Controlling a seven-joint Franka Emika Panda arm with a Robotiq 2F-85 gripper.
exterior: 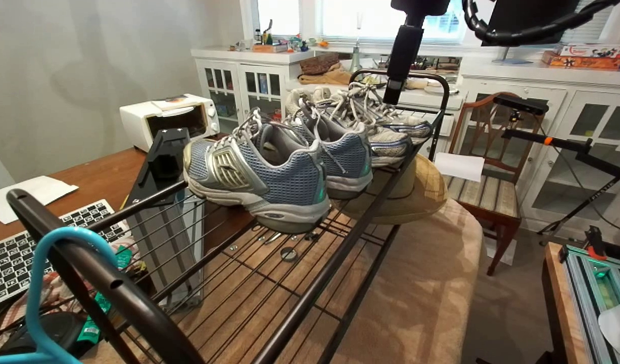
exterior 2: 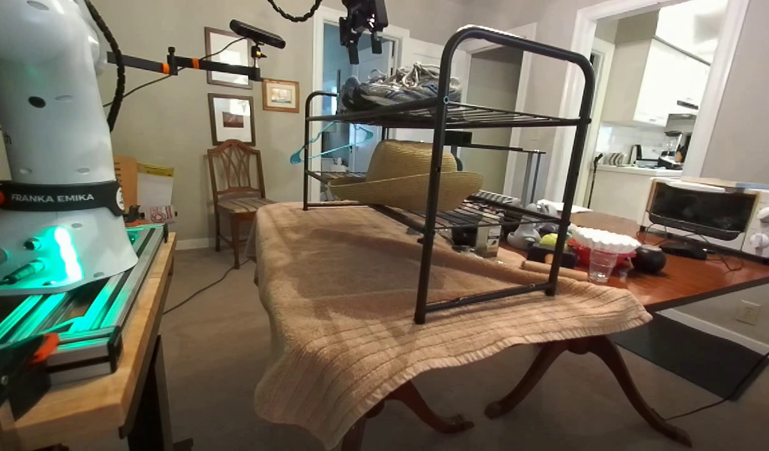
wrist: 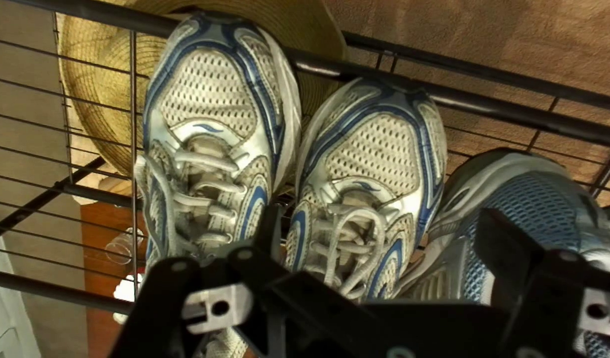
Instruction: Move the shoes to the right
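Observation:
The grey-and-silver shoes stand on the top shelf of a dark wire rack. In an exterior view I see the nearer shoe (exterior: 284,177) and its mate (exterior: 347,156) beside it. In the wrist view a grey shoe (wrist: 528,209) shows at right; its mate is cut off at the edge. A white-and-blue pair stands on the same shelf, with a left shoe (wrist: 210,89) and a right shoe (wrist: 374,149). My gripper (wrist: 382,219) is open and empty above the shoes, its fingers around the right white-and-blue shoe in view. It also shows in an exterior view (exterior 2: 365,53), apart from the shoes.
The rack (exterior 2: 440,169) has raised end frames and stands on a towel-covered table (exterior 2: 346,263). A straw hat (exterior 2: 415,169) sits on the lower shelf. A blue hanger (exterior: 37,283) hangs at one end frame. A grey metal stand (exterior: 163,217) is beside the rack.

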